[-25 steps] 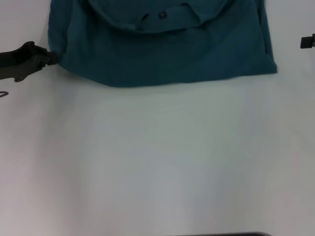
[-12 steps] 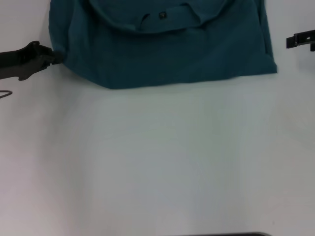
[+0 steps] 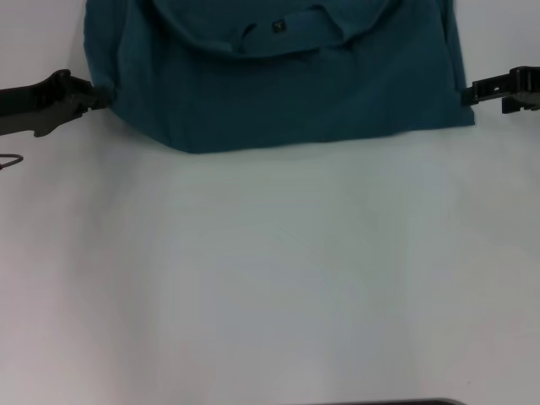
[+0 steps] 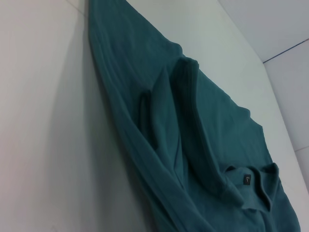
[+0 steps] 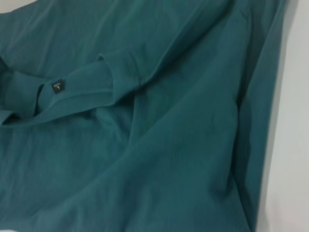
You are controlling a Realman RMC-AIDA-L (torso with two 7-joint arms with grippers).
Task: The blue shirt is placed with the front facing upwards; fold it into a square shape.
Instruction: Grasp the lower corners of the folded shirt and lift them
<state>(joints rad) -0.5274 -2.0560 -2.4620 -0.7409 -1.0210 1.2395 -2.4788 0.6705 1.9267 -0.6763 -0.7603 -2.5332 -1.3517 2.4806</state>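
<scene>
At the two side edges of the partly folded dark teal-blue cotton shirt on the white counter, the left hand touches cloth (grip unclear) and the right hand too; both should pinch all layers evenly.

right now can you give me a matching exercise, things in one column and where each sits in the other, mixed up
Things:
1. left claw
2. right claw
3. black neck tag
4. blue shirt

Places:
a. at the shirt's right edge, near its front corner
b. spread over the far part of the white table
c. at the shirt's left edge
d. in the collar, near the middle of the shirt

Pairs: 1-c, 2-a, 3-d, 4-b
</scene>
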